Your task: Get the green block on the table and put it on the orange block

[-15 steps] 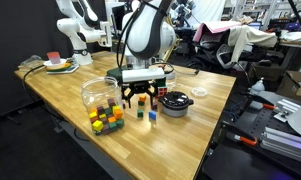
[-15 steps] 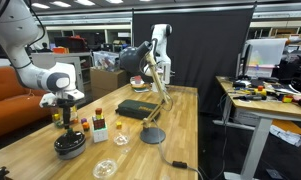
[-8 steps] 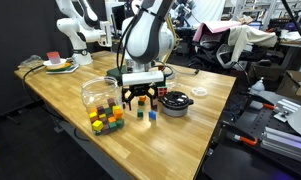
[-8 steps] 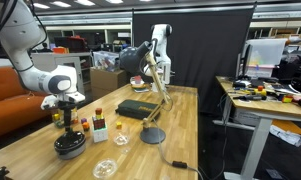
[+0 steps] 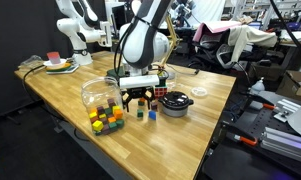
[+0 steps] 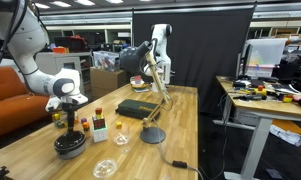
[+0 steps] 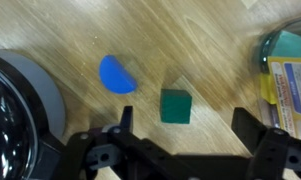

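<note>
The green block (image 7: 175, 105) is a small cube on the wooden table, seen in the wrist view just ahead of my gripper (image 7: 186, 128). It lies between the lines of the two black fingers and touches neither. The gripper is open and empty. In an exterior view the gripper (image 5: 139, 99) hangs just above the green block (image 5: 140, 113). A small orange-red block (image 5: 142, 101) sits on top of another green block behind it. The orange block is out of the wrist view.
A blue half-disc piece (image 7: 117, 74) lies next to the green block. A grey pot with a black lid (image 7: 18, 110) (image 5: 175, 104) stands close by. A clear bowl (image 5: 97, 92), a bunch of coloured cubes (image 5: 105, 121) and a yellow-labelled container (image 7: 288, 88) are nearby.
The gripper has shifted slightly and come a little lower over the blocks. It stays open. The blocks have not moved.
</note>
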Motion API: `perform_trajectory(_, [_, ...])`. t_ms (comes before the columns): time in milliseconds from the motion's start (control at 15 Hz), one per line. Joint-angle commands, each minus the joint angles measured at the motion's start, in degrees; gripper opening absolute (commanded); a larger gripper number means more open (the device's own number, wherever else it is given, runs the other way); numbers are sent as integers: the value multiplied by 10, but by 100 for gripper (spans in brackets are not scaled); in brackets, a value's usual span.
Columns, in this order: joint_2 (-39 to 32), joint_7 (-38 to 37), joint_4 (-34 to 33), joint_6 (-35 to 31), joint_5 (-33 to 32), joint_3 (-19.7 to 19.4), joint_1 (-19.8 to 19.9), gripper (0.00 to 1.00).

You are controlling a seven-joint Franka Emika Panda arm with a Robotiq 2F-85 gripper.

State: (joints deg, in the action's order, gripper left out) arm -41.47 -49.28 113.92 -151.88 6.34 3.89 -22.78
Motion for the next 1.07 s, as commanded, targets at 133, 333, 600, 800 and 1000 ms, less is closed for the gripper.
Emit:
perform_trajectory(133, [-25, 12, -27, 14, 5, 1, 0, 89])
perform_trajectory(333, [-30, 11, -28, 8, 2, -2, -4, 61])
perform_trajectory(600, [-20, 12, -22, 3, 5, -1, -1, 33])
perform_trajectory(800, [-13, 12, -17, 2, 4, -3, 0, 13])
perform_trajectory(1000, [0, 15, -6, -1, 6, -3, 4, 7])
